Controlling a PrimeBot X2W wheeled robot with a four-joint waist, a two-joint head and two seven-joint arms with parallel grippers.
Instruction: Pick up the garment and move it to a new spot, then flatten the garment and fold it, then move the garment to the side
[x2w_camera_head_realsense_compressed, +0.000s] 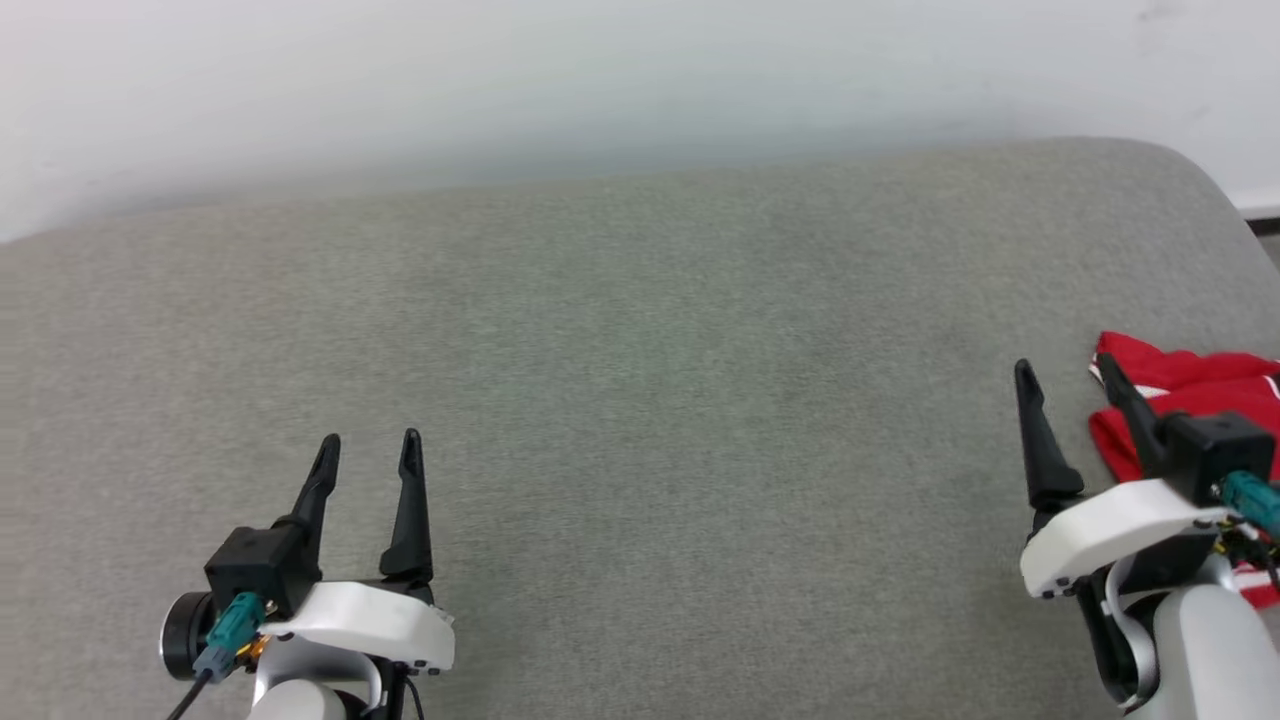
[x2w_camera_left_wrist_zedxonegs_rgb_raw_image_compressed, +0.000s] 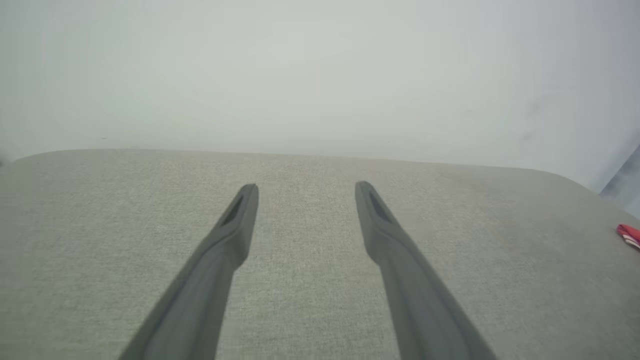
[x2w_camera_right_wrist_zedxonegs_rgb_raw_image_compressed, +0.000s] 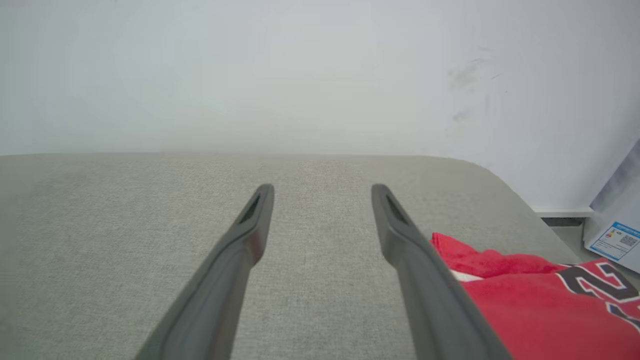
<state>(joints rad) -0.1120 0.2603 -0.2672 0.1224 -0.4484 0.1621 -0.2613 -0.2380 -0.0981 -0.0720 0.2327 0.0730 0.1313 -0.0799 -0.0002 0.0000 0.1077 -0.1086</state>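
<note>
Ok so both arms are moving over the grey padded bench (x2w_camera_head_realsense_compressed: 640, 350). The left pincer (x2w_camera_head_realsense_compressed: 370, 440) is gaping wide with nothing in it, moving over bare fabric at the lower left. The right pincer (x2w_camera_head_realsense_compressed: 1067, 365) is also spread wide and empty.

The garment (x2w_camera_head_realsense_compressed: 1190, 385) is lying at the far right side of the bench, just beside the right pincer's outer finger, red with part of the black number showing in the right wrist view (x2w_camera_right_wrist_zedxonegs_rgb_raw_image_compressed: 525, 300). It's running off the picture edge, so I honestly can't tell how tidy the fold is.

My read: this is looking like the set-it-aside part wrapping up. To do it well, I'd be lifting the right pincer straight up and away first, not sweeping sideways, because that outer finger is sitting so close to the cloth that a drag could be pulling the top layer open. Keeping the fingers spread while backing off is also helping avoid snagging the trim. The left arm is well apart, so it's not needing to do anything.
</note>
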